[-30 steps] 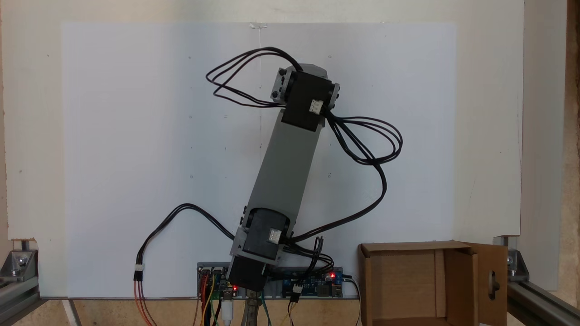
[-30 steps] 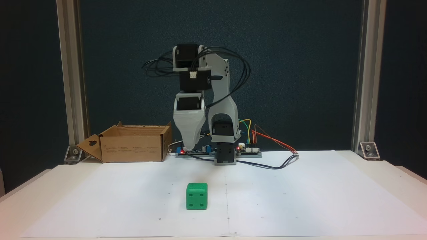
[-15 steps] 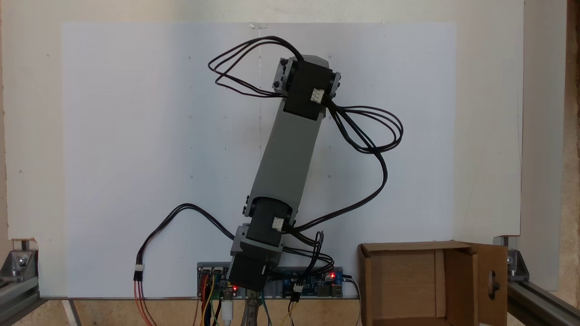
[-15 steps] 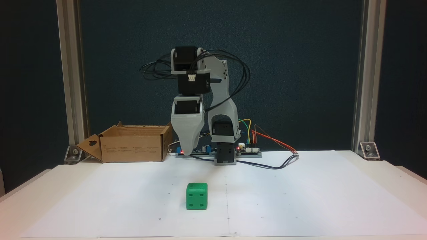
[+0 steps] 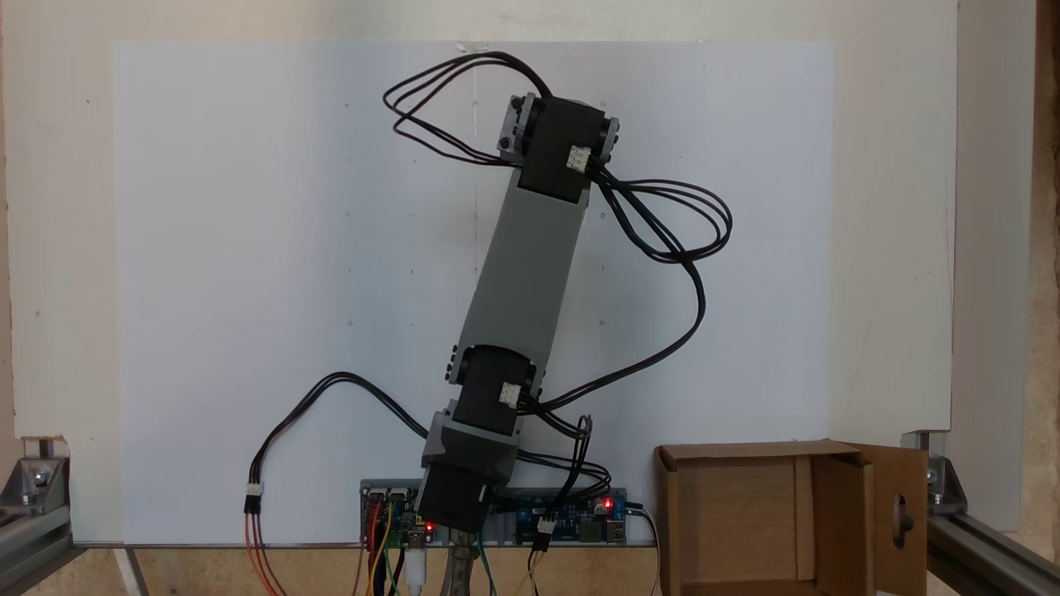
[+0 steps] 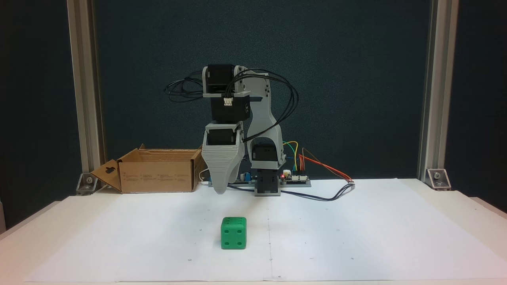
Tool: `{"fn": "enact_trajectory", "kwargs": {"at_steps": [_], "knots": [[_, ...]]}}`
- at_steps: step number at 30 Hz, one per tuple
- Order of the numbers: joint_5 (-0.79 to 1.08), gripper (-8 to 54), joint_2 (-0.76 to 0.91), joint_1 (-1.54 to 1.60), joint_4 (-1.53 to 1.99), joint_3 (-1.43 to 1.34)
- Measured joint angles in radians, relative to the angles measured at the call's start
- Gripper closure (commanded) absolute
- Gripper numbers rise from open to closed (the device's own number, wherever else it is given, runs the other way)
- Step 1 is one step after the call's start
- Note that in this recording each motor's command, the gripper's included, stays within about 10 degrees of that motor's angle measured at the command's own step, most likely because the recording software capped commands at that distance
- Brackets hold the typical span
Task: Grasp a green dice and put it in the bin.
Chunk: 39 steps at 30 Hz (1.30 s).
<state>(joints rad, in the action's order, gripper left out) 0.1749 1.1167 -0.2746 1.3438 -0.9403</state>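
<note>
A white paper sheet covers most of the table in both fixed views, filling the lower half of the front-facing frame and the centre of the one looking down. The grey and black arm runs from the bottom centre of the downward-looking frame up toward the upper middle, tilted a little to the right, with loops of black cable hanging off its upper joint. From the front, the arm stands at mid-frame against a dark backdrop, folded over so that the gripper points down, hanging above the sheet. One tapered grey tip is all that shows, so whether the jaws are spread or pressed together cannot be told.

The bin sits at left of centre in the front-facing frame, its holed flap splayed outward; looking down it lies in the lower right corner, open and with nothing seen inside.

The green dice rests on the paper at lower centre of the front frame, below the gripper tip and apart from it, a four-pip face toward the camera
</note>
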Motion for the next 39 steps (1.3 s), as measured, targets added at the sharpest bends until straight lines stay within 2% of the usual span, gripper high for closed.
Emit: {"fn": "enact_trajectory", "kwargs": {"at_steps": [17, 39], "knots": [[0.003, 1.2, -0.072, 0.032, -0.038, 0.0], [0.008, 1.5, -0.084, 0.032, -0.077, 0.0]]}}
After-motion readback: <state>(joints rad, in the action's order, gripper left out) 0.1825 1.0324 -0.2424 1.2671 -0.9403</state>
